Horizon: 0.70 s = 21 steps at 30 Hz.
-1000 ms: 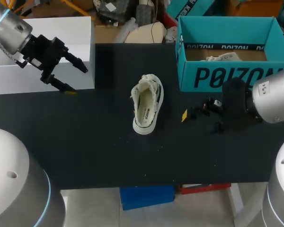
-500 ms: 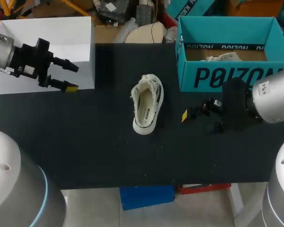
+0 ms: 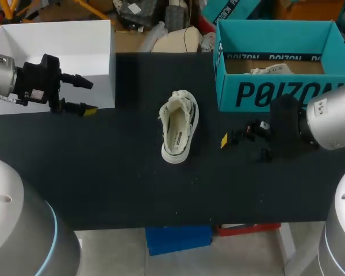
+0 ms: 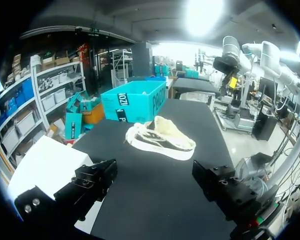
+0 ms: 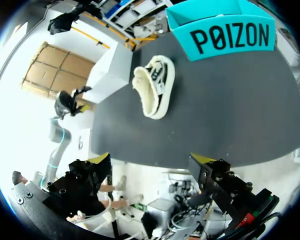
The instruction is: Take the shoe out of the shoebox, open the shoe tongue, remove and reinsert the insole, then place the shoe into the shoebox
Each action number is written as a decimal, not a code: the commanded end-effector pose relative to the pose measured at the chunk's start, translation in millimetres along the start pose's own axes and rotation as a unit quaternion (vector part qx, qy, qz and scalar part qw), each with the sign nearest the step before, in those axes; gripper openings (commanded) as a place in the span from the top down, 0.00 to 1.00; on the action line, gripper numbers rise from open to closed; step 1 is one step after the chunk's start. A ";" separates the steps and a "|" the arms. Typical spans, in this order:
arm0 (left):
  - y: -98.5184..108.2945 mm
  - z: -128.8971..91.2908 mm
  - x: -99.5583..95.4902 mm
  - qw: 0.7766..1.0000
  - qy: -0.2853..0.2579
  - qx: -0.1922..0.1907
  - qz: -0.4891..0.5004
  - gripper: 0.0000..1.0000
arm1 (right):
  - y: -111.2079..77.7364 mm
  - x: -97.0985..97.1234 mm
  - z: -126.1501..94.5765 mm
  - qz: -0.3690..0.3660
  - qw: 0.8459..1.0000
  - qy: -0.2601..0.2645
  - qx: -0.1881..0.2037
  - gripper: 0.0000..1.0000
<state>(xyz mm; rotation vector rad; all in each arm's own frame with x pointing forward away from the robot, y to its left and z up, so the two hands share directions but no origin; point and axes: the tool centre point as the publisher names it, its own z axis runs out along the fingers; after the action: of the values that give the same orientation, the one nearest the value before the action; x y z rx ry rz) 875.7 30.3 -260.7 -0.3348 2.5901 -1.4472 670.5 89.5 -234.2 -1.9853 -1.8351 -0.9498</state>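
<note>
The canvas shoe [image 3: 184,123] is out of its box, lying sole down near the middle of the black table [image 3: 103,178]. Its mouth faces up so the insole [image 3: 177,139] shows inside, and the loosened laces and tongue are bunched at the end that points toward the far edge. Nothing is touching it.

The teal shoebox [image 3: 276,92] stands open at the far right of the table, apart from the shoe. Something pale [image 3: 270,70] lies in it that I can't make out from here.

The left gripper [image 3: 91,97] hangs at the left side, just in front of the white box [image 3: 57,52] and well apart from the shoe, with its fingers pointing across toward it. Its jaws stand wide apart with nothing between them. From its own wrist camera the shoe lies well ahead between the two spread fingers, with the shoebox beyond it and the white box beside one finger.

The right gripper [image 3: 244,147] hangs well above the table just in front of the shoebox, near the shoe's right side but not touching it. Its jaws are spread too and hold nothing. Its wrist camera shows only bare table between the yellow tips, with the shoe farther ahead and the shoebox off to one side
</note>
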 end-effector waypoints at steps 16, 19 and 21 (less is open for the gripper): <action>0.1 0.0 3.8 1.000 -0.024 -0.001 0.000 0.00 | 13.5 13.8 10.0 -0.026 0.998 -0.063 0.000 0.00; 0.1 0.0 3.8 1.000 -0.024 -0.001 0.000 0.00 | 26.9 25.7 25.6 -0.054 0.993 -0.108 0.011 0.00; 0.1 0.0 3.8 1.000 -0.024 -0.001 0.000 0.00 | 37.0 31.4 38.3 -0.072 0.988 -0.136 0.019 0.00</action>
<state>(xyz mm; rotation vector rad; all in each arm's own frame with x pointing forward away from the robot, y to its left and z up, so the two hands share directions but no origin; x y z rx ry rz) 873.1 29.5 -260.4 -0.3646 2.5566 -1.4221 677.4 92.7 -233.5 -1.9743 -2.0313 -0.9076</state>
